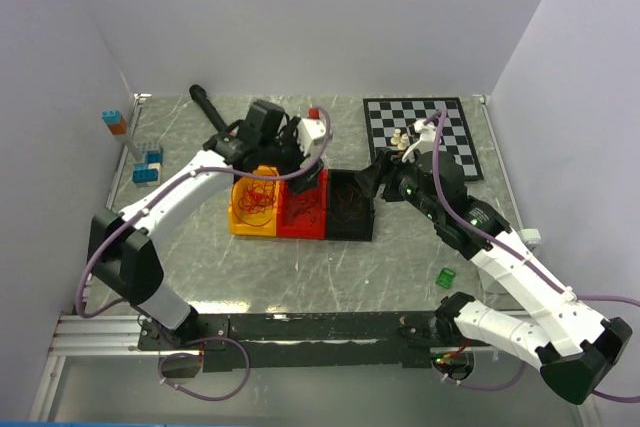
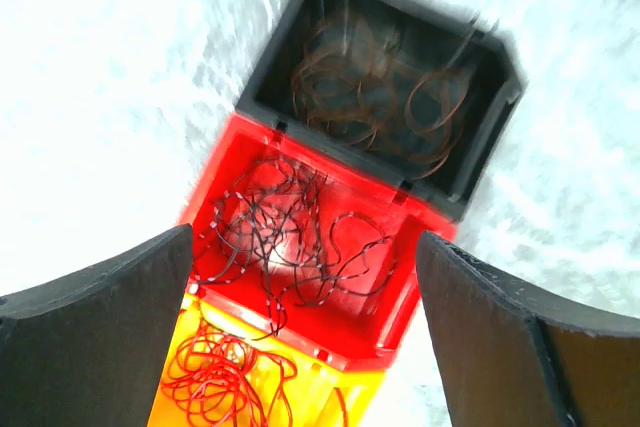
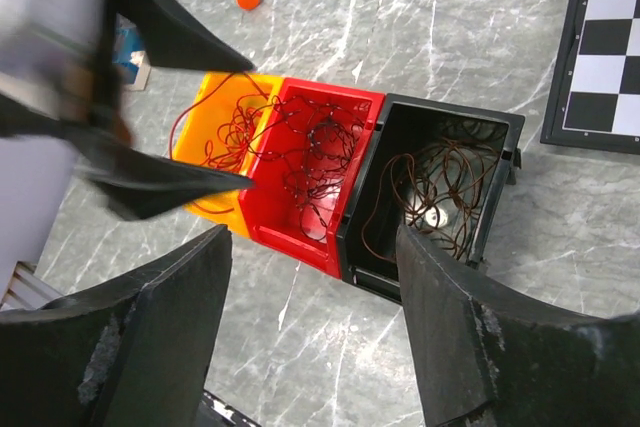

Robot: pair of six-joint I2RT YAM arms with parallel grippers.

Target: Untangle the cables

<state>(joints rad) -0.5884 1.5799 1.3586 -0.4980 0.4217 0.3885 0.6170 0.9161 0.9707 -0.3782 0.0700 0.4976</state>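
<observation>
Cables (image 1: pixel 303 205) lie sorted by colour in three bins set in a touching row mid-table: red cables (image 2: pixel 225 377) heaped in the yellow bin (image 1: pixel 245 229), dark cables (image 2: pixel 290 237) sprawled in loose loops across the red bin (image 1: pixel 302 231), brown cables (image 2: pixel 380 97) coiled in the black bin (image 1: pixel 352 235). The piles look separate. One red strand arcs above the yellow bin's rim toward the left fingers in the right wrist view; whether it touches them I cannot tell. Left gripper (image 2: pixel 305 247) hangs directly over the red and yellow bins, jaws spread wide, nothing between them. Judgement: sorting is mostly done, and the step in hand is placing the left arm for whichever strand needs attention. To do it well, pick a single raised loop, come straight down with one finger on either side of it, pinch that strand alone, and lift slowly so neighbouring loops slide off rather than ride over the divider into the next bin. Left arm reaches forward from its base, wrist bent down over the bins. Right gripper (image 3: pixel 312 242) is also parted and empty, poised above the black bin's far right corner, arm angled in from the right, chessboard (image 1: pixel 425 132) beyond it.
</observation>
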